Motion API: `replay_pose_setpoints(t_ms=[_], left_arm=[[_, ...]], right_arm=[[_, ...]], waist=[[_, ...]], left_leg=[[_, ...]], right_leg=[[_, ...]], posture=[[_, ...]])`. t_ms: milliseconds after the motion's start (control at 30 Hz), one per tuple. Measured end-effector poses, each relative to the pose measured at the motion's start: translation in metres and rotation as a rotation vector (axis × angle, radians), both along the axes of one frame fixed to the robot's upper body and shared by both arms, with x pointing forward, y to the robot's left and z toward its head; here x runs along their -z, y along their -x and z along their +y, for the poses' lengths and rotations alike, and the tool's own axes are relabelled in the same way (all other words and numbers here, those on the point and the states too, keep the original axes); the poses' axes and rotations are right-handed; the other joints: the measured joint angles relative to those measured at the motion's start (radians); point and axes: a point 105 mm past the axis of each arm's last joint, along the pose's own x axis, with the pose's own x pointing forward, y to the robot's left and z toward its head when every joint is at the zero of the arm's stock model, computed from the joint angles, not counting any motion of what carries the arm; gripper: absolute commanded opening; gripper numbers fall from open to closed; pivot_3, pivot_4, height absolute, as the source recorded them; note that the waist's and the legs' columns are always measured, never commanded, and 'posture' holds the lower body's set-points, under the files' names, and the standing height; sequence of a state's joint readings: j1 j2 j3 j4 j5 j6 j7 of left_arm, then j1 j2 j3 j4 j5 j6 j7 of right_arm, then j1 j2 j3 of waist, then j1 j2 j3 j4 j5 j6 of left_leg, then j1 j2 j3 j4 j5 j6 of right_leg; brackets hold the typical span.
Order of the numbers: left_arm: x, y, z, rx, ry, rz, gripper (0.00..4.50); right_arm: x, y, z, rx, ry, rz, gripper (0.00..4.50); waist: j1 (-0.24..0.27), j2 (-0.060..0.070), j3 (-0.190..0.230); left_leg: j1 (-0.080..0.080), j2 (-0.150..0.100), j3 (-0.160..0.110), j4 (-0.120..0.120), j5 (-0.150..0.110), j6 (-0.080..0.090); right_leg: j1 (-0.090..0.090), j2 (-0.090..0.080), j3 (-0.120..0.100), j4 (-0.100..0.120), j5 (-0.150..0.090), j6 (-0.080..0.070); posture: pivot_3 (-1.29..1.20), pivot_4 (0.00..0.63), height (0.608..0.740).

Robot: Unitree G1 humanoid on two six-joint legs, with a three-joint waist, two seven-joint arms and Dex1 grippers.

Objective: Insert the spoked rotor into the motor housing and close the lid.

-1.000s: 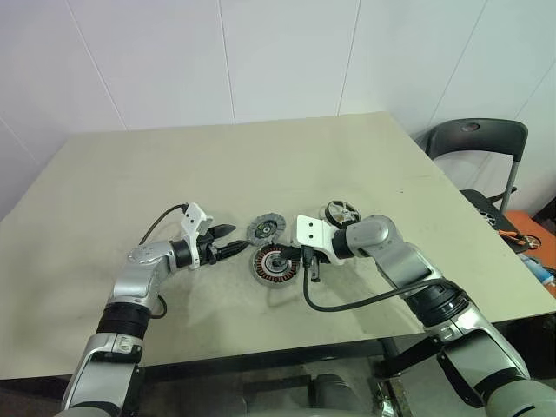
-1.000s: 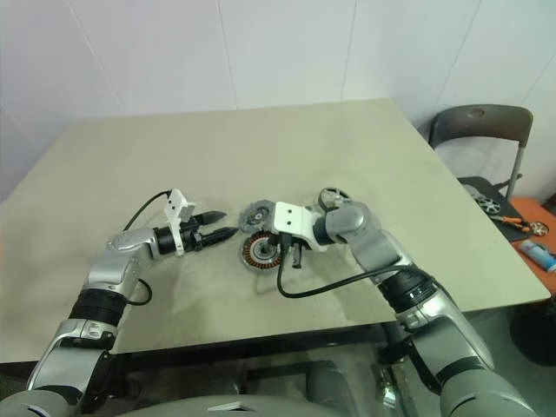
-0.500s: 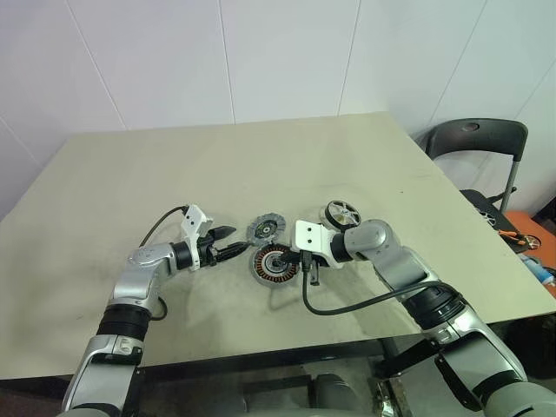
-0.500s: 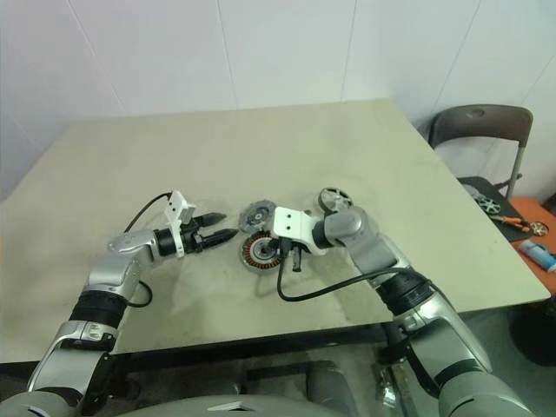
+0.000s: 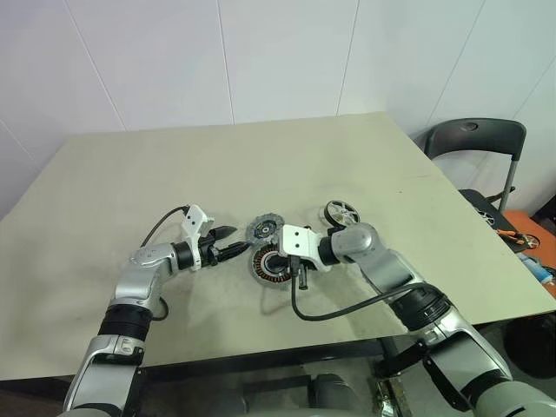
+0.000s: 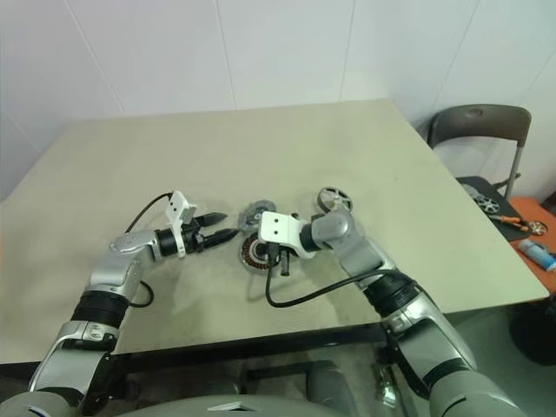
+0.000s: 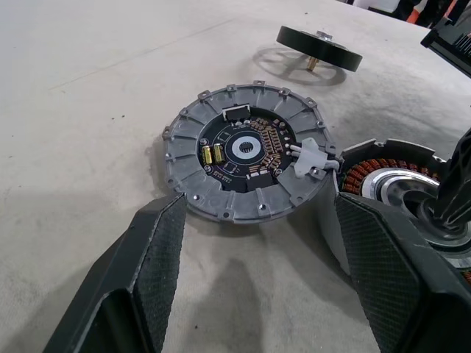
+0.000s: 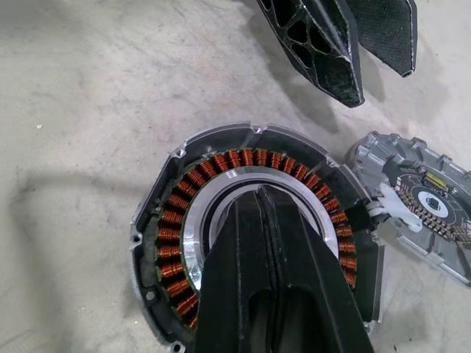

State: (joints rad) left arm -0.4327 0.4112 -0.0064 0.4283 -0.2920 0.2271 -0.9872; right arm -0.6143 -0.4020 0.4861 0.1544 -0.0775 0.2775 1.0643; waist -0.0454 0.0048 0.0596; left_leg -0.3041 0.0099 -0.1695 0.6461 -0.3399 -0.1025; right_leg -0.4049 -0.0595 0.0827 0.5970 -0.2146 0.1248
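Observation:
The motor housing (image 8: pixel 174 220), a silver cylinder with a ring of copper windings, lies near the table's front middle. My right gripper (image 5: pixel 301 274) is shut with nothing in it, and in the right wrist view its tips are over the housing's central bore. The lid (image 7: pixel 243 151), a ribbed grey disc with a dark centre, lies flat just behind the housing. My left gripper (image 5: pixel 236 244) hovers open to the left of both, its fingers (image 7: pixel 158 250) spread in front of the lid. The spoked rotor (image 5: pixel 341 212) rests on the table to the right, behind my right arm.
A black cable (image 5: pixel 339 311) from my right wrist loops over the table (image 5: pixel 174 165) towards its front edge. A dark chair (image 5: pixel 473 139) stands beyond the table's right side, with small items on an orange surface (image 5: pixel 521 236) near it.
My right gripper has shifted slightly left, still over the housing. The left gripper has stayed where it was, still open.

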Motion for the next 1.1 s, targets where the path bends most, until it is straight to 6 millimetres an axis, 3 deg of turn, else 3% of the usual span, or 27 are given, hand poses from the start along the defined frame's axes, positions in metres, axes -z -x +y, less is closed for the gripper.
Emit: replay_pose_setpoints(t_ms=[600, 1100], left_arm=[[0.003, 0.002, 0.0, -0.004, -0.003, 0.005, 3.4], [0.0, 0.001, -0.002, 0.003, -0.007, -0.004, 3.4]], right_arm=[[0.0, -0.002, -0.012, 0.007, 0.021, -0.022, 0.02], [0.001, -0.003, -0.002, 0.01, 0.006, -0.062, 0.02]], waist=[[0.001, 0.0, 0.0], [0.0, 0.0, 0.0]], left_leg=[[0.0, 0.0, 0.0, 0.0, 0.0, 0.0], [0.0, 0.0, 0.0, 0.0, 0.0, 0.0]], right_leg=[[0.001, 0.0, 0.0, 0.0, 0.0, 0.0], [0.001, 0.0, 0.0, 0.0, 0.0, 0.0]], posture=[[0.0, 0.0, 0.74], [0.0, 0.0, 0.74]])
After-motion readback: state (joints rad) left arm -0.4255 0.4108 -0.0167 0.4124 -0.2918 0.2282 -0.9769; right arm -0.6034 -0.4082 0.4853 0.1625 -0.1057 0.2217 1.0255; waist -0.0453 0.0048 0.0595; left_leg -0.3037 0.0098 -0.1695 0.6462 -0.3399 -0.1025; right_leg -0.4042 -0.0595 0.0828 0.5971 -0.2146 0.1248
